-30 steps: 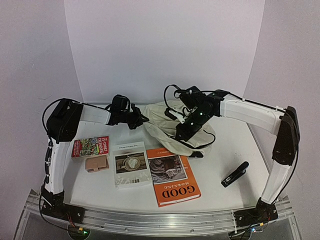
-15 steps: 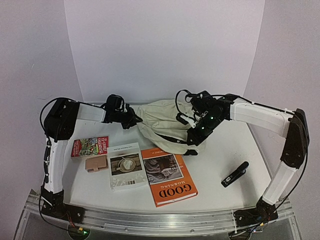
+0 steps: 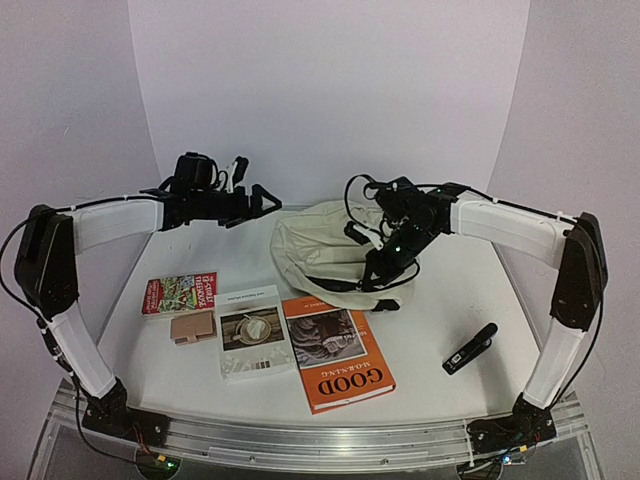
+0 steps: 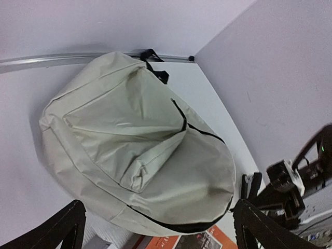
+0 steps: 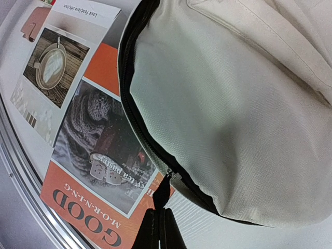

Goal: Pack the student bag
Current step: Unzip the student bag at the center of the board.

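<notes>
The zip pull (image 5: 162, 196) of the student bag (image 3: 320, 240), pinched by the right jaws, should be drawn steadily; left jaws are spread.

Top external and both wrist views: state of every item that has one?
student bag: lying slumped on the table, not gaping
zipper pull: pinched by the right gripper
left gripper: open, empty, clear of the bag
right gripper: shut on the zipper pull
orange book: closed, flat
white book: closed, flat
red book: closed, flat
tan wallet: shut, flat
</notes>
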{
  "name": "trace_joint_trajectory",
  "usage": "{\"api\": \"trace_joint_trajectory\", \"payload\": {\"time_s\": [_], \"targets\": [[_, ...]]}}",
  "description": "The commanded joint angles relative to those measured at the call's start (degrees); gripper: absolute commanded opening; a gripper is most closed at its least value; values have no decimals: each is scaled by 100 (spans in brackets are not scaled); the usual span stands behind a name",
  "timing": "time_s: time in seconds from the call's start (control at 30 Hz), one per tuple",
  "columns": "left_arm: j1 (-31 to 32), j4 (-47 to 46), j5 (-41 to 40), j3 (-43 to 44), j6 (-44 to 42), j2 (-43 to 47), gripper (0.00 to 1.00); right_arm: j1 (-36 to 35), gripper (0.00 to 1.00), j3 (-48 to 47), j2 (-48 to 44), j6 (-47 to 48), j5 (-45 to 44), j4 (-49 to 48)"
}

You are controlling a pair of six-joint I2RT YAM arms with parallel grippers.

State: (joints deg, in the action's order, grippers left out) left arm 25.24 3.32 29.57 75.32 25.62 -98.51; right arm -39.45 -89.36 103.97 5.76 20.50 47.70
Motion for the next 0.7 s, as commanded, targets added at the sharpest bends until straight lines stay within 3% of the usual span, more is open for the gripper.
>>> {"api": "trace_joint_trajectory", "payload": {"time_s": [0.0, 0.33, 0.6, 0.67], "targets": [[896, 766, -685, -335, -2185, 277, 100, 57, 0, -152, 44, -58, 130, 14], [2131, 488, -1351, -362, -4144, -196, 89, 104, 0, -100, 42, -91, 99, 14], [2504, 546, -1940, 460, -4516, -1091, 76, 113, 0, -97, 40, -127, 112, 17], [2548, 599, -2051, 598, -4576, -1220, 67, 125, 0, -99, 15, -140, 109, 16]]}}
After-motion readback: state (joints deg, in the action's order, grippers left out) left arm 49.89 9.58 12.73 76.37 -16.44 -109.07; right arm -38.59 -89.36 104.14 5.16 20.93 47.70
